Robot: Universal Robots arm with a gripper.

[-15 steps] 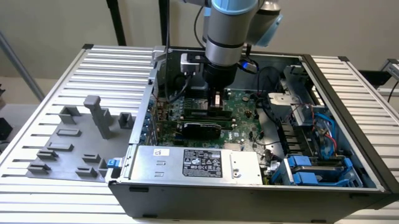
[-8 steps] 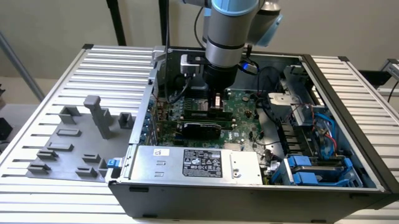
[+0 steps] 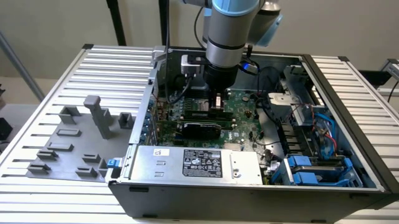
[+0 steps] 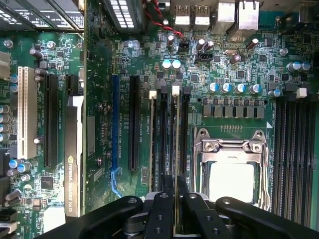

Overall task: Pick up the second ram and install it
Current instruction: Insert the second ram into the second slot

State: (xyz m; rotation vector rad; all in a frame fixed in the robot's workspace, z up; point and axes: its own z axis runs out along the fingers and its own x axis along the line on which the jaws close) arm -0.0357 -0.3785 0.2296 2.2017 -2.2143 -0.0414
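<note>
My gripper reaches down into the open computer case over the green motherboard. In the wrist view the gripper is shut on the second ram, a thin stick seen edge-on. The stick stands upright along one of the long memory slots of the motherboard. Whether it sits fully in the slot I cannot tell. The black fingers pinch the middle of it. Another stick stands in the slot two places over.
A black graphics card stands upright in an expansion slot close by. The processor socket lies on the other side. A silver power supply and blue drive bays line the case front. Grey holder blocks stand on the slatted table.
</note>
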